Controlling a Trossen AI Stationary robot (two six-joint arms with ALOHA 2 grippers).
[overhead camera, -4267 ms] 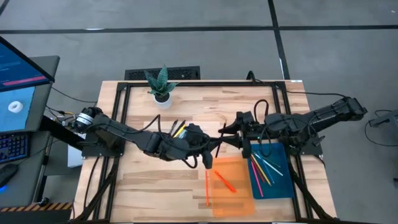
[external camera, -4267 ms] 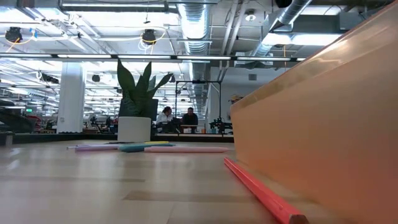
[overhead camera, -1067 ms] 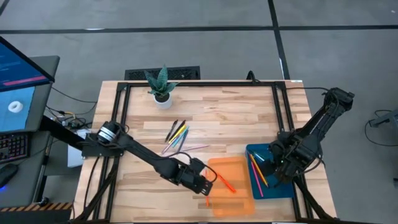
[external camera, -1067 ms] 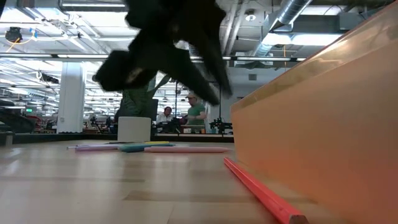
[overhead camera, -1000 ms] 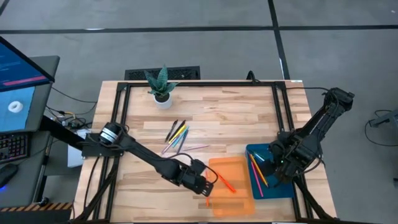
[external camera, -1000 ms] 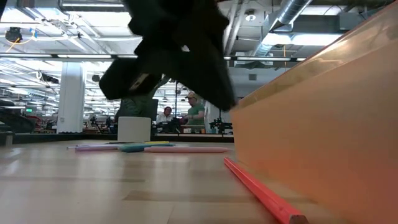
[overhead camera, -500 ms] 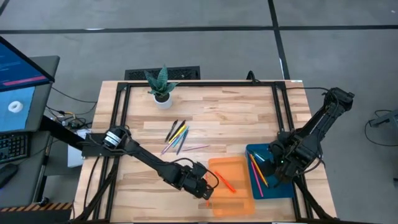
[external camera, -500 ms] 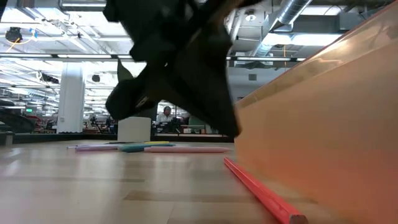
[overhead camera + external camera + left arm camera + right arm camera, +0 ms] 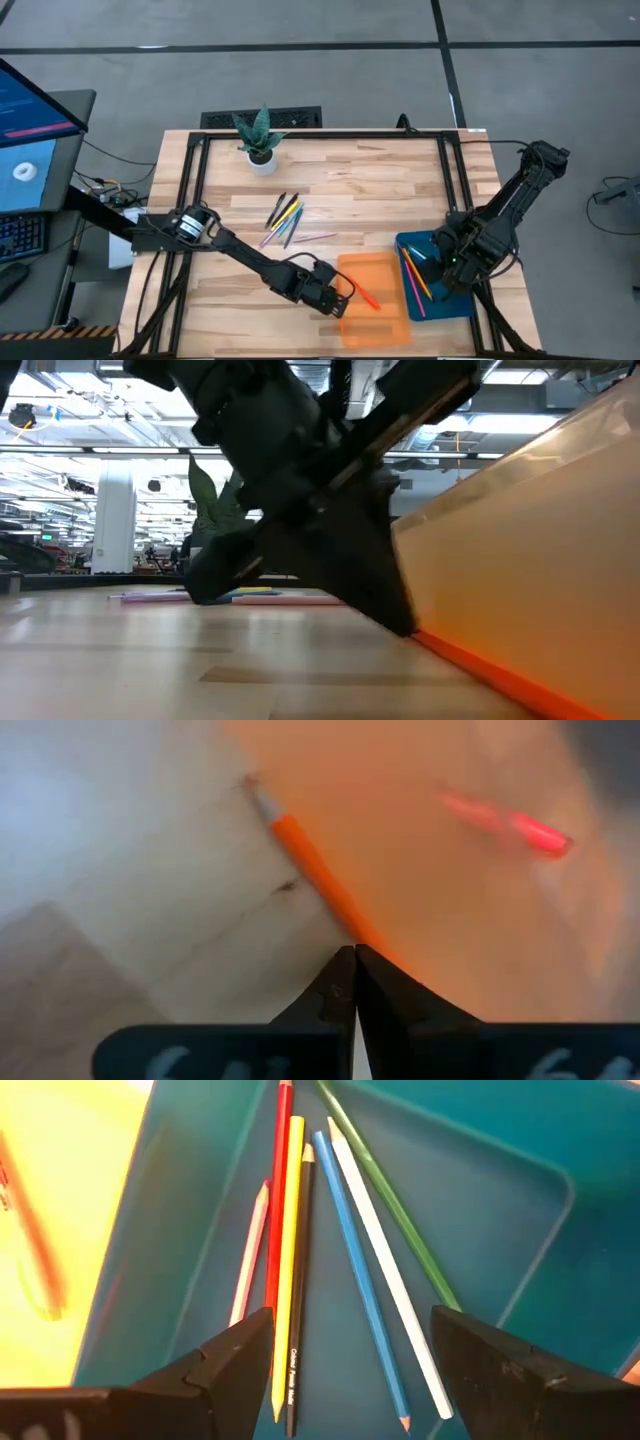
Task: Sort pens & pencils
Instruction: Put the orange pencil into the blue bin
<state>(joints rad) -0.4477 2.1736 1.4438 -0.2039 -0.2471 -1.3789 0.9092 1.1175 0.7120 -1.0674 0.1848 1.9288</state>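
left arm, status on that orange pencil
Left tool shut on orange pencil beside orange tray. Right tool open over blue tray, empty. Nothing in the way.

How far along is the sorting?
Partly done. Several pencils lie in the blue tray under the open right gripper, and one pen lies in the orange tray. The left gripper has shut on an orange pencil beside that tray. A cluster still waits mid-table.

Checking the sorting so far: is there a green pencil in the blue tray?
Yes, a green pencil lies in the blue tray, beside a white one.
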